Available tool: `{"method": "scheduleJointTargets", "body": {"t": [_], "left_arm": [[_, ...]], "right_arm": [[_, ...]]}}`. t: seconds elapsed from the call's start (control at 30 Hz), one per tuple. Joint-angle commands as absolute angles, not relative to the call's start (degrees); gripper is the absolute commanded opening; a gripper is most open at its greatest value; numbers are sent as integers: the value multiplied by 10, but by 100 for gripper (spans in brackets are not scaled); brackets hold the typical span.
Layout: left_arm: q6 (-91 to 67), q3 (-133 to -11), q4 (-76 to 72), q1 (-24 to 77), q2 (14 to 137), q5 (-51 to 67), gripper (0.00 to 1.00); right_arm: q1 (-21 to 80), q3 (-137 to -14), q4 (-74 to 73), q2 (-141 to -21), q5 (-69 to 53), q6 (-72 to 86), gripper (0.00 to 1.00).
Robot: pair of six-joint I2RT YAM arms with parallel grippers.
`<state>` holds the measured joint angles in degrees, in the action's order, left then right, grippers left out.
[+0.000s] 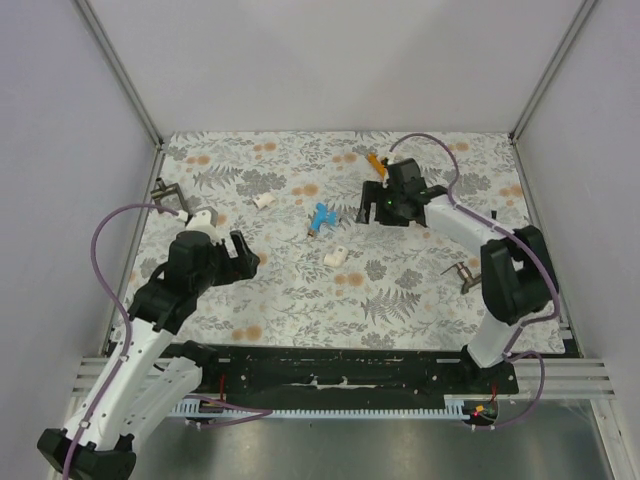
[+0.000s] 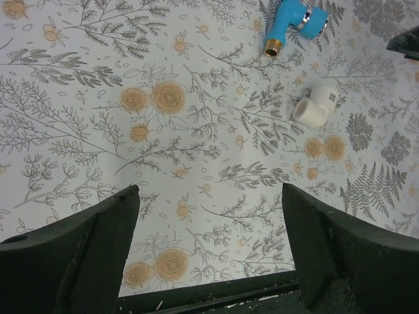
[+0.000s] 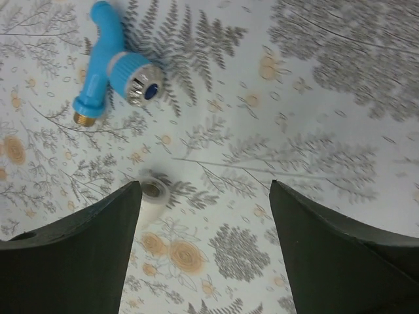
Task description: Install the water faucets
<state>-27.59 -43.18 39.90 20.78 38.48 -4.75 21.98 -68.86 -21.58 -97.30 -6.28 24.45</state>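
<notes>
Faucets lie loose and uninstalled: the blue faucet [image 1: 320, 217] rests on its side near the middle of the tabletop [image 1: 420, 300], its brass threaded end bare. The orange faucet [image 1: 375, 160] lies farther back to the right, just beyond the right arm's wrist. One white fitting [image 1: 335, 257] sits near the blue faucet on its near-right, and a second white fitting [image 1: 264, 200] lies off to its left; neither is joined to a faucet. A dark left bracket [image 1: 165, 190] and a dark right bracket [image 1: 462, 272] lie toward the tabletop's edges, well apart from the rest. The right end effector [image 3: 204, 185] hovers just right of the blue faucet, fingers spread with nothing between them. The left end effector [image 2: 209, 188], likewise spread and empty, hangs over the near-left. By my reading nothing is done yet: both faucets remain to be picked up and fitted.
</notes>
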Motion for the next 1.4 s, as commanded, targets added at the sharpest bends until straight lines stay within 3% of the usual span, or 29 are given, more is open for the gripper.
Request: {"method": "scheduleJointTargets", "body": {"t": [0.0,0.33,0.6,0.93,1.03,1.27,1.37], "left_arm": [[-290,-427,374,209,390,-10,94],[-290,-427,378,209,404,-11,94],[-290,-423,374,210,411,-10,94],[-294,-417,363,210,418,15,94],[-295,-417,362,209,420,21,94],[-301,-419,363,210,416,28,93],[-302,-418,362,210,410,28,93]], "right_arm": [[248,-769,-127,-1047,-118,228,86],[287,-889,-125,-1201,-131,193,82],[301,-909,-155,-1240,-188,144,80],[319,-929,-195,-1268,-154,109,71],[322,-929,-194,-1268,-139,106,65],[324,-912,-192,-1242,-112,117,35],[327,-877,-192,-1209,-81,134,30]]}}
